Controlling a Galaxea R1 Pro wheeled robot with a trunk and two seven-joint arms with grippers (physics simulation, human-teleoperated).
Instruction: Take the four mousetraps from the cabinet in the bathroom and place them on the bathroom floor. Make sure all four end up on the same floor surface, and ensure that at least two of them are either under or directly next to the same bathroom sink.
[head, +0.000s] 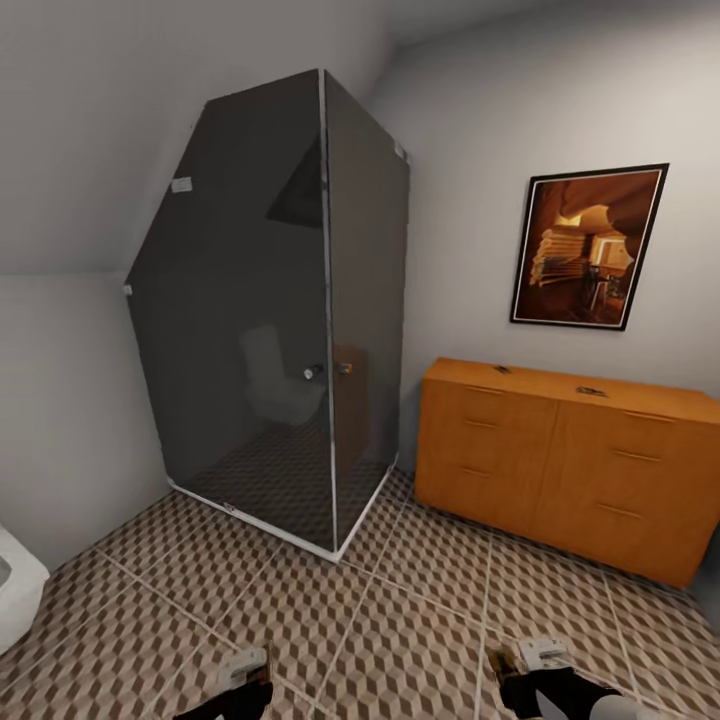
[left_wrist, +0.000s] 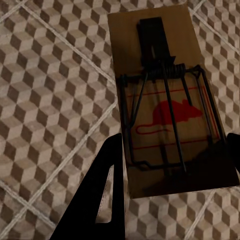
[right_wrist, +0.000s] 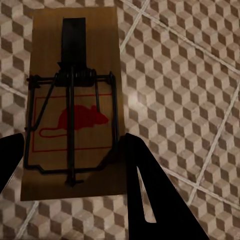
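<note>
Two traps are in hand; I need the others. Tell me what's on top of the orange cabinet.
On the cabinet top, two small dark-wired objects, likely mousetraps, lie apart near the back edge. Too small for detail. The drawers' insides are hidden.

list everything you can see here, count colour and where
mousetrap in the left tool: 1, tan board with dark wire and a red mouse print, held above the floor
mousetrap in the right tool: 1, same tan, dark wire and red print, held above the floor
mousetraps on the cabinet: 2 small dark shapes on its top, too small to be sure
cabinet: 1, orange-brown wood, against the far wall at right
bathroom floor: brown, beige and cream cube tiles, pale grout
shower enclosure: 1, dark smoked glass, in the corner left of the cabinet
framed picture: 1, black frame, orange-brown image, on the wall above the cabinet
white fixture: 1, partly seen at left edge
left tool: black fingers, shut on a trap
right tool: black fingers, shut on a trap
</note>
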